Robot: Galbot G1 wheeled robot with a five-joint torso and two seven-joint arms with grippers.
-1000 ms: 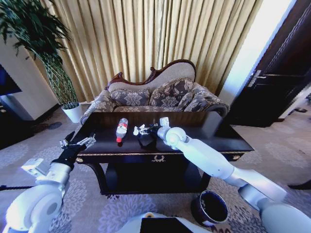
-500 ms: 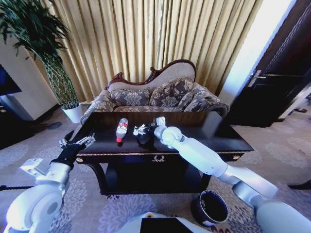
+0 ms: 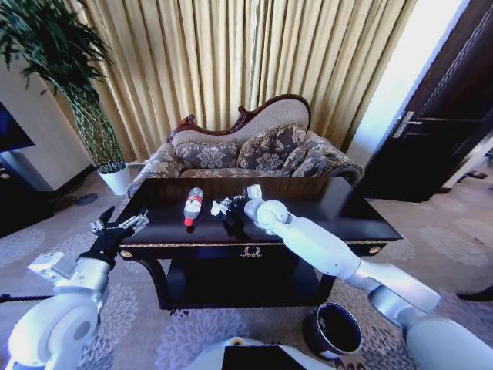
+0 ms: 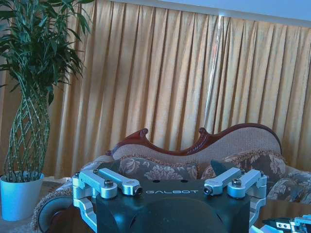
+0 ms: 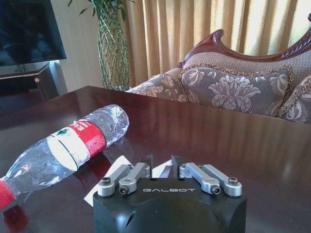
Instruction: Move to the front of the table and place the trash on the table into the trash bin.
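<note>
Leftmost, the left gripper (image 3: 119, 227) hangs spread open off the table (image 3: 347, 220) corner. The bottle (image 3: 192, 206) lies on its side mid-table, probably light, slick and crushable, best pinched across its labelled waist. Just beside it, the right gripper (image 3: 223, 206) closes over white paper (image 5: 160, 171); whether it grips, I cannot tell
</note>
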